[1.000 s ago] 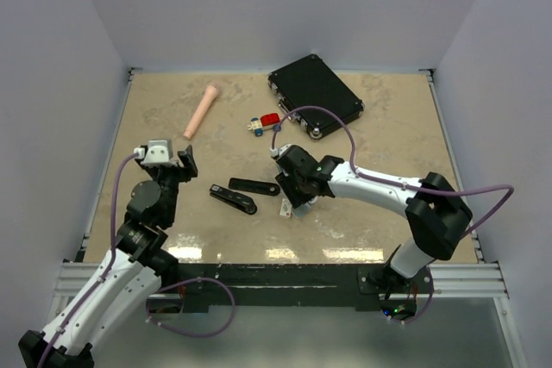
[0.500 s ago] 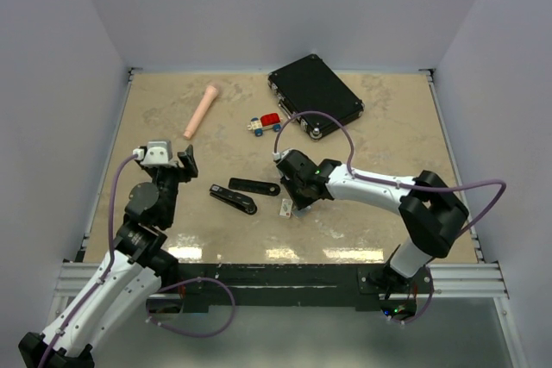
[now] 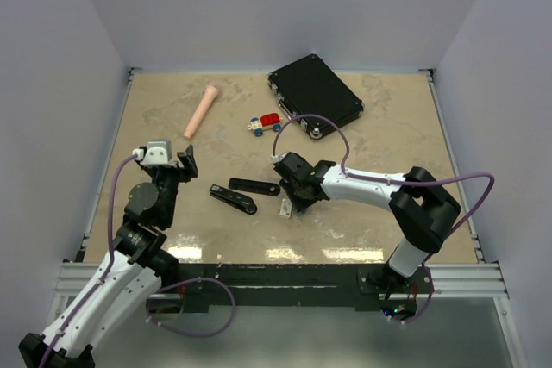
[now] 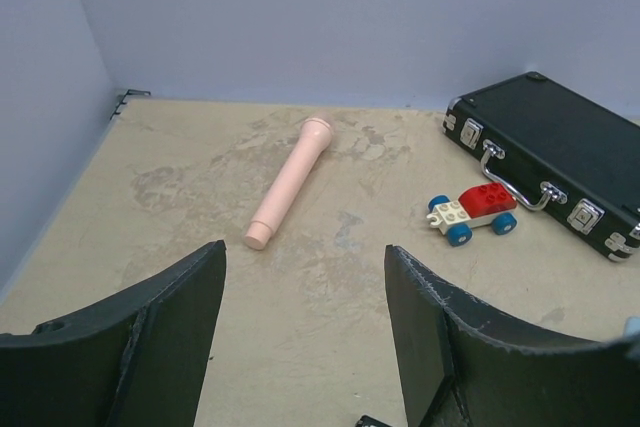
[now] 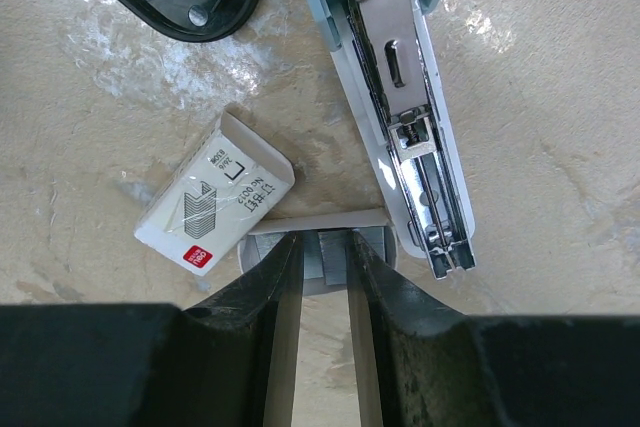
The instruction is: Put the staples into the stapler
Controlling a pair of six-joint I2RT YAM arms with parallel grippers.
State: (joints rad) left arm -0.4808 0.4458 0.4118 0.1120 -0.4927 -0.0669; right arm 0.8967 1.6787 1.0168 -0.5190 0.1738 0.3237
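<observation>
Your left gripper (image 4: 300,347) hangs above the table (image 3: 388,144) near its 9 o'clock edge. Its jaws are spread wide and hold nothing. In its wrist view a pink cylinder (image 4: 290,180) lies at 12 o'clock between the fingers. A toy car (image 4: 475,212) sits at 2 o'clock, just in front of a black case (image 4: 560,147).

Toward the table's centre you have the stapler (image 5: 405,117), swung open. In the top view two separate black things lie side by side, close to 9 o'clock of your right gripper (image 3: 293,200).

In the right wrist view a separate black piece sits at 11 o'clock. The stapler's arm with the bare metal channel runs from 12 o'clock down to 3 o'clock.

A small white box (image 5: 213,209) lies flat at 10 o'clock of the fingertips, one corner just beside the staples (image 5: 322,255). The staples are a grey strip lying on the table straight under your right fingers. It shows in the slit between them and sticks out past both. Its right end is just beside the stapler's pale rim, near the channel's open end.

Your right jaws are drawn in to a narrow gap. You cannot tell from these views whether they pinch the strip or only sit over it.
</observation>
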